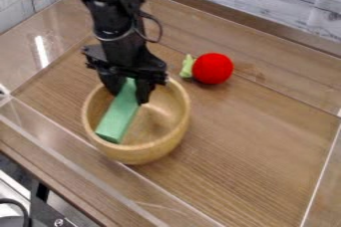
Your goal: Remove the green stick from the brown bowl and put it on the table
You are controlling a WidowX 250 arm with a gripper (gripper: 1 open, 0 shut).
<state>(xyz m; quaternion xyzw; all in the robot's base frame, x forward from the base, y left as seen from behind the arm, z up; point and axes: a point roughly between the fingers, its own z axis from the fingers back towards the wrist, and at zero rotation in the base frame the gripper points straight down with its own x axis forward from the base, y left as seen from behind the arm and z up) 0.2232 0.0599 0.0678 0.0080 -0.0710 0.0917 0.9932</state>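
The green stick (116, 113) hangs tilted in my gripper (128, 88), whose fingers are shut on the stick's upper end. Its lower end still reaches down into the left side of the brown bowl (163, 137), close to the rim. The gripper points straight down over the bowl's back left part. The bowl stands on the table (253, 151) near the front acrylic wall. Whether the stick's lower end touches the bowl's inside, I cannot tell.
A red ball (213, 67) with a small yellow-green bit lies on the table just right of and behind the bowl. Low clear acrylic walls (160, 196) edge the tabletop at the front, left and right.
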